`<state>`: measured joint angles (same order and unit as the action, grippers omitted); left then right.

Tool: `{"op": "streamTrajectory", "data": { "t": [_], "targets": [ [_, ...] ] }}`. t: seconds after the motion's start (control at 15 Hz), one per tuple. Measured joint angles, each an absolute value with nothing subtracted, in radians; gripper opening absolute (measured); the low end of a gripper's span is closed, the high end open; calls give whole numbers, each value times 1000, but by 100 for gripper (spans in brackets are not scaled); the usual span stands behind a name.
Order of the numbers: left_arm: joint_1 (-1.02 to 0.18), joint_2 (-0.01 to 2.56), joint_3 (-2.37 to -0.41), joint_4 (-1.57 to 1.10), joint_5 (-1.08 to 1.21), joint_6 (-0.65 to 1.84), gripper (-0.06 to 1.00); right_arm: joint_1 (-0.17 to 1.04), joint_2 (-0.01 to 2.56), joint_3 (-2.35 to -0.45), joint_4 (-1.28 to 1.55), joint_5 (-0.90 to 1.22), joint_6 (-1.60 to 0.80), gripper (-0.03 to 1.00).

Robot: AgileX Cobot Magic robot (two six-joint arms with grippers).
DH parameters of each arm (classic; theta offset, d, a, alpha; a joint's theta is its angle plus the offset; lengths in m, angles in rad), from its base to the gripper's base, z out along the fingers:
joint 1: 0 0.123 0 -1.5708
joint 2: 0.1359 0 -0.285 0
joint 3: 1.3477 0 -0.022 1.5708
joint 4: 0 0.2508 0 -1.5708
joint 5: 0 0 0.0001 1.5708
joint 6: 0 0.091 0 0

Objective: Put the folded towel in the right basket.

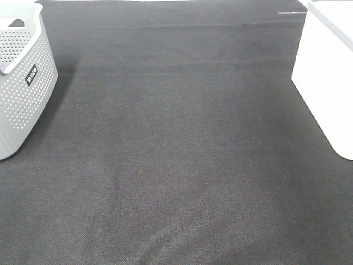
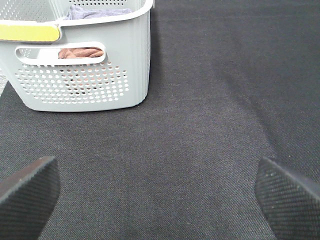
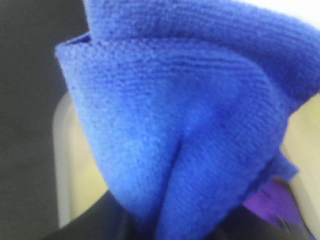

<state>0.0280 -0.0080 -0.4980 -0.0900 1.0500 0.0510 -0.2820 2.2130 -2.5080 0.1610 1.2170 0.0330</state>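
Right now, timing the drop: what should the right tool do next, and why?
Probably open the right tool and let go: the blue towel hangs bunched in it, seemingly over the right basket, whose pale rim and purple item show behind.

We're looking out past the left gripper [image 2: 160,200], and its two dark, textured fingers [image 2: 27,197] stand wide apart with only bare black counter [image 2: 210,100] between them. Farther off sits the grey perforated basket [image 2: 85,75], resting on the counter, well apart from the fingers. A yellow strip [image 2: 27,32] runs along its near rim. Through the handle slot [image 2: 60,53] we catch a brownish cloth [image 2: 80,52], and over the rim a greyish-purple cloth [image 2: 97,12] lies inside.
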Motion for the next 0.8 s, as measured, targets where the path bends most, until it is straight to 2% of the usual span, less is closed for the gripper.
{"op": "streamTrajectory", "data": {
  "t": [0.2, 0.27, 0.4, 0.47, 0.53, 0.73, 0.8],
  "targets": [
    [28, -8, -498, -90, 1050, 51, 99, -282, 2223, -2376, 85, 1224, 31, 28],
    [28, -8, -498, -89, 1050, 51, 99, -282, 2235, -2357, 66, 1225, 29, 32],
    [28, -8, -498, -89, 1050, 51, 99, -282, 2249, -2341, 60, 1225, 6, 73],
    [28, -8, -498, -89, 1050, 51, 99, -282, 2251, -2339, 60, 1225, -9, 86],
    [28, -8, -498, -89, 1050, 51, 99, -282, 2245, -2339, 59, 1225, -13, 92],
    [28, -8, -498, -85, 1050, 51, 99, -252, 2188, -2337, 57, 1224, -13, 97],
    [28, -8, -498, -85, 1050, 51, 99, -186, 2130, -2313, 56, 1220, -13, 97]
  ]
}}
